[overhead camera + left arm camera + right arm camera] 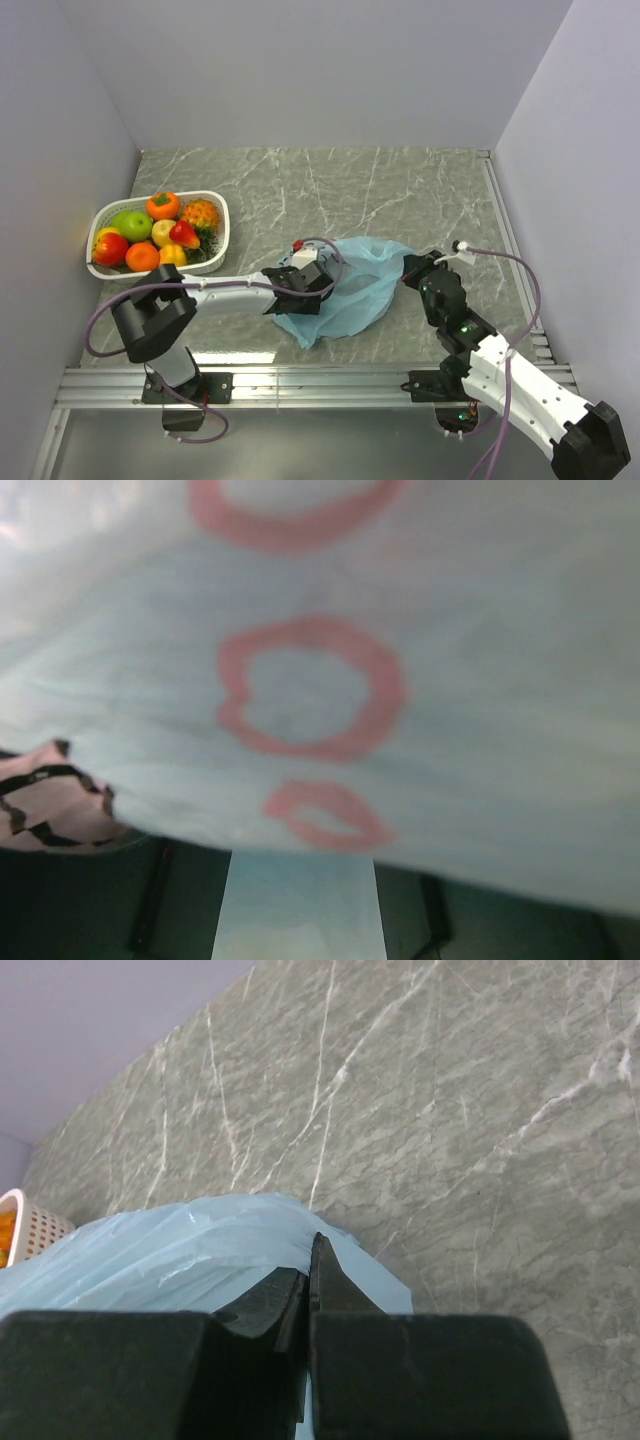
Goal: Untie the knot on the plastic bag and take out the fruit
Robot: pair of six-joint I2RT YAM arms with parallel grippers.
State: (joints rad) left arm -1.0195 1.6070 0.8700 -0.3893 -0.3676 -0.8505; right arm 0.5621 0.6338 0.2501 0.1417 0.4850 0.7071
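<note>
We see the right gripper (310, 1260) clamped on the bag (355, 290) edge, probably anchoring it. Plastic veils the left gripper's view, but its jaws are part open.

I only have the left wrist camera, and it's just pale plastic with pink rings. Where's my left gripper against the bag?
Observer: The top view shows the left gripper at the plastic bag's left edge.
Operator: And the right one?
Observer: The right gripper is shut at the bag's right edge, apparently pinching it.
Operator: Any fruit out?
Observer: Fruit sits in the white basket at far left, apart from the bag.
</note>
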